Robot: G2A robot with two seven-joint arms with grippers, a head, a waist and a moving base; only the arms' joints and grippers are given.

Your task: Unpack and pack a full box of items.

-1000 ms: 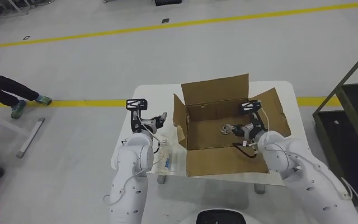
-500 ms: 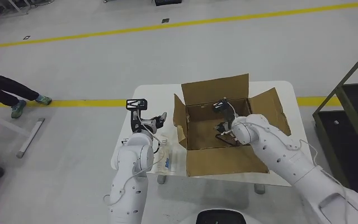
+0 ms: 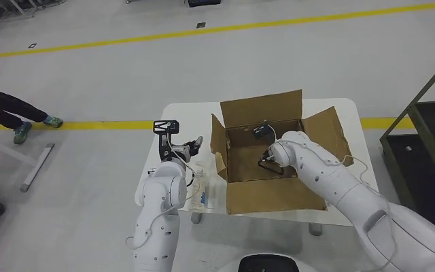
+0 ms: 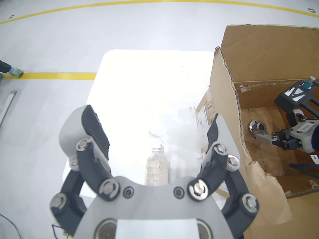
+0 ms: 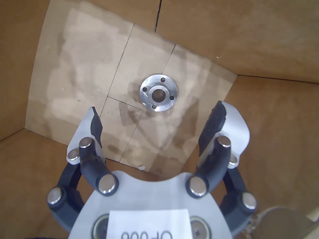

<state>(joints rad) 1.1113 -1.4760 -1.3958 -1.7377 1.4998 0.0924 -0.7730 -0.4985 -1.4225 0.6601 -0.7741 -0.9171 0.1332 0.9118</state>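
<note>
An open cardboard box (image 3: pixel 262 112) stands on the white table (image 3: pixel 183 112). On its floor lies a round metal flange (image 5: pixel 158 93), also seen past the torn box wall (image 4: pixel 258 126). My right gripper (image 5: pixel 159 123) hangs open inside the box just above the flange, one finger on each side of it, not touching it; from above it sits low in the box (image 3: pixel 263 160). My left gripper (image 4: pixel 159 135) is held open and empty over the table left of the box (image 3: pixel 190 146). A clear plastic bottle (image 4: pixel 157 165) lies on the table below it.
The box's flaps are folded out, the front one (image 3: pixel 272 196) over the table's near edge and the right one (image 3: pixel 333 132) beyond my right arm. The bottle (image 3: pixel 202 194) lies by the table's front left corner. A dark rack (image 3: pixel 411 146) stands to the right.
My right arm has swung from the box's right side toward its middle and its gripper has come over the flange. The left arm has not moved.
</note>
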